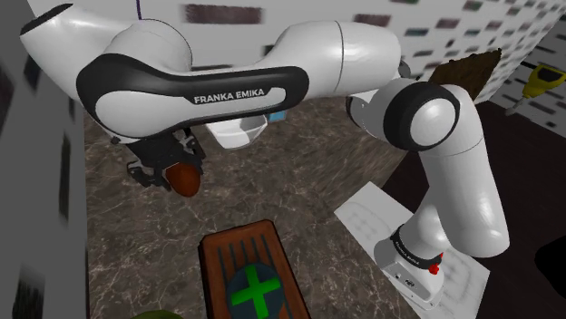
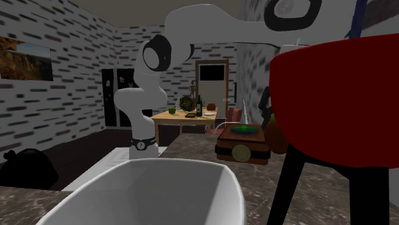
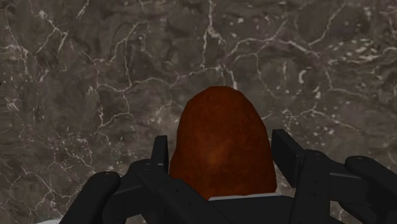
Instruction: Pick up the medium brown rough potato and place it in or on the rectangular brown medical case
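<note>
Wrist view: potato [image 3: 222, 140] gripped.
Fingers [image 3: 287, 153] clasp it above the worktop [image 3: 95, 76], apart from the case [image 1: 249, 272].

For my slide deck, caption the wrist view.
Black gripper clasps a reddish-brown potato over the dark marbled counter.

The arm [image 1: 181, 54] is covering the top of the potato [image 1: 186, 181] in the shoulder view, and the bottom edge is chopping off the case [image 1: 243, 263]. Over in the second exterior view, a red thing [image 2: 339, 96] is blocking part of the potato.
</note>
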